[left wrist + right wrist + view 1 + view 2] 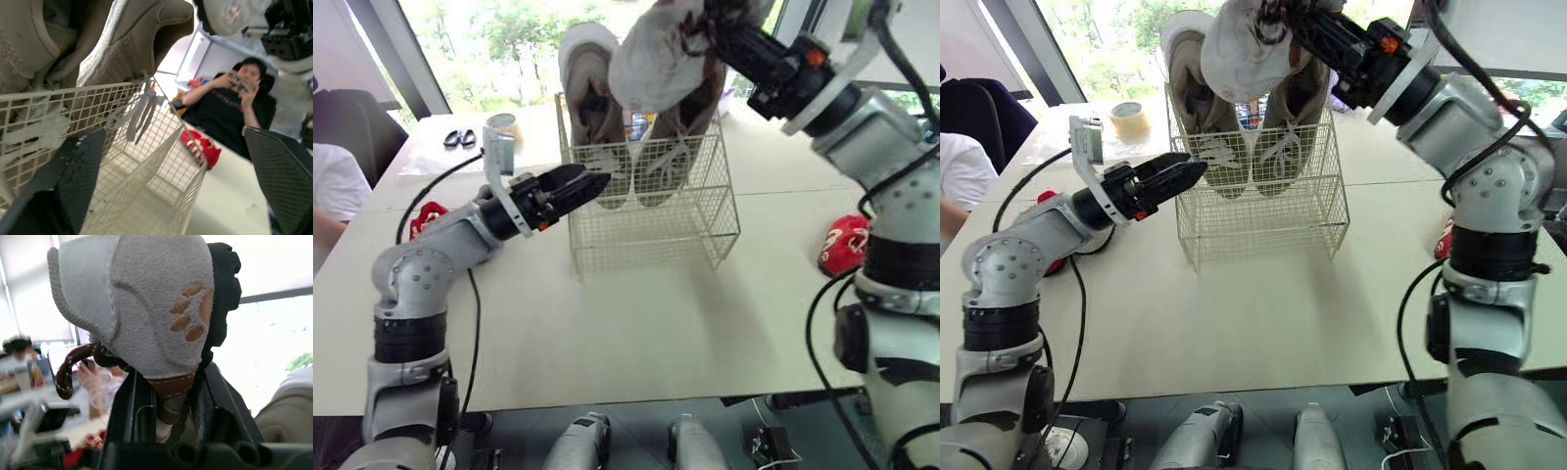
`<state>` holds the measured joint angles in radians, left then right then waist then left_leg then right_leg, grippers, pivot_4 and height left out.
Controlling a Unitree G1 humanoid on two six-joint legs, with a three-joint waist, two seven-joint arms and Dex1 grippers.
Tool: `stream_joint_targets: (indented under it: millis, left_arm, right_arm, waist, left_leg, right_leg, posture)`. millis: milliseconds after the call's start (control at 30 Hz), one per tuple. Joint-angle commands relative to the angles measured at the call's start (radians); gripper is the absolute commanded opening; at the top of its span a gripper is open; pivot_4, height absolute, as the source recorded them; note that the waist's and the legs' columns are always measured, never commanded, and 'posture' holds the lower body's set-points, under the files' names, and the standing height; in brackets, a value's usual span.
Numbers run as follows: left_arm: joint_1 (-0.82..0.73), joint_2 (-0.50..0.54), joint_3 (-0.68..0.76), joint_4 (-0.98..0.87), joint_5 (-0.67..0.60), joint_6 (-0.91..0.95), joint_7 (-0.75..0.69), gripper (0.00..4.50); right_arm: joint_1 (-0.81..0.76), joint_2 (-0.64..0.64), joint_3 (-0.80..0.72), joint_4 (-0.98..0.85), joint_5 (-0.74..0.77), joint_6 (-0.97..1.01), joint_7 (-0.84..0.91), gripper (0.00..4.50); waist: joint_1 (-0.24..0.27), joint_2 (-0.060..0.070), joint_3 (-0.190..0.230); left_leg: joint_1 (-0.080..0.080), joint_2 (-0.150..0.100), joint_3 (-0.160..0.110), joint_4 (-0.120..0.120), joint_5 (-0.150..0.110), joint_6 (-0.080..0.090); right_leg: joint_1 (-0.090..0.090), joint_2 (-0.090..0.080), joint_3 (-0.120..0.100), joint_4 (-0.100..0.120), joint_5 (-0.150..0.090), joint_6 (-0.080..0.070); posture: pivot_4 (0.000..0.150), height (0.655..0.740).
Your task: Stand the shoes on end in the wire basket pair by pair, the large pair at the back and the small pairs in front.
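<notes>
Your right gripper [703, 35] is clamping a grey shoe [656, 57] slanted above the wire basket [651, 223], its paw print [190, 318] showing in the wrist view; your left gripper [595, 184] is gaping.

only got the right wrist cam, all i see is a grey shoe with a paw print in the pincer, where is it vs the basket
Observer: The right pincer holds the small grey shoe up high, above the top rim of the wire basket.
Operator: ok is the big pair in there
Observer: Yes, the large beige pair stands on end along the back of the basket, its upper ends sticking out over the rim.
</notes>
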<state>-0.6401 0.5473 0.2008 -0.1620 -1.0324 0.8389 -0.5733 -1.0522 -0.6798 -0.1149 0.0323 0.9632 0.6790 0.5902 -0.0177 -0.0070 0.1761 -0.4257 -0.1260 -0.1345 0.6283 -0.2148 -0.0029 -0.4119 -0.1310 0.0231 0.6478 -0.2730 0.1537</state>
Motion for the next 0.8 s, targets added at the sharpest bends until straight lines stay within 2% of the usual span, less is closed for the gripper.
stream_joint_targets:
  millis: [33, 133, 267, 500, 800]
  left_arm:
    - [0.012, 0.024, 0.003, -0.04, 0.041, -0.029, -0.036, 4.4]
    - [0.02, 0.019, 0.005, -0.057, 0.051, -0.028, -0.04, 4.4]
    - [0.028, 0.013, 0.005, -0.073, 0.066, -0.03, -0.041, 4.4]
    - [0.027, 0.002, 0.0, -0.085, 0.08, -0.031, -0.037, 4.4]
    - [0.022, -0.016, -0.016, -0.092, 0.106, -0.042, -0.045, 4.4]
  right_arm:
    - [-0.033, -0.08, 0.089, 0.104, -0.192, -0.142, 0.289, 0.48]
    - [-0.045, -0.105, 0.161, 0.197, -0.337, -0.287, 0.46, 0.48]
    - [-0.083, -0.077, 0.202, 0.354, -0.489, -0.468, 0.572, 0.48]
    - [-0.15, -0.012, 0.2, 0.618, -0.613, -0.628, 0.671, 0.48]
    - [-0.173, 0.04, 0.168, 0.821, -0.681, -0.679, 0.709, 0.48]
  waist:
    - [-0.001, 0.0, 0.0]
    - [-0.001, 0.0, 0.0]
    - [0.0, 0.0, 0.0]
    - [0.0, 0.0, 0.0]
    - [0.0, 0.0, 0.0]
  left_leg:
    - [0.0, 0.0, 0.0, 0.0, 0.0, 0.0]
    - [0.0, 0.0, 0.001, 0.0, 0.0, 0.0]
    - [0.0, 0.0, 0.001, 0.0, 0.0, -0.001]
    - [0.0, 0.0, 0.001, 0.0, 0.002, -0.004]
    - [0.0, 0.0, 0.001, 0.0, 0.003, -0.005]
  right_leg:
    - [0.0, 0.0, 0.0, 0.0, 0.0, 0.0]
    - [0.0, 0.0, 0.0, 0.0, 0.0, 0.0]
    - [-0.001, -0.001, 0.0, 0.0, 0.0, 0.0]
    - [-0.001, -0.001, 0.0, 0.0, 0.0, 0.0]
    - [-0.001, -0.001, 0.0, 0.0, 0.0, 0.0]
  posture:
    - [0.15, 0.74]
    - [0.15, 0.74]
    - [0.15, 0.74]
    - [0.15, 0.74]
    - [0.15, 0.74]
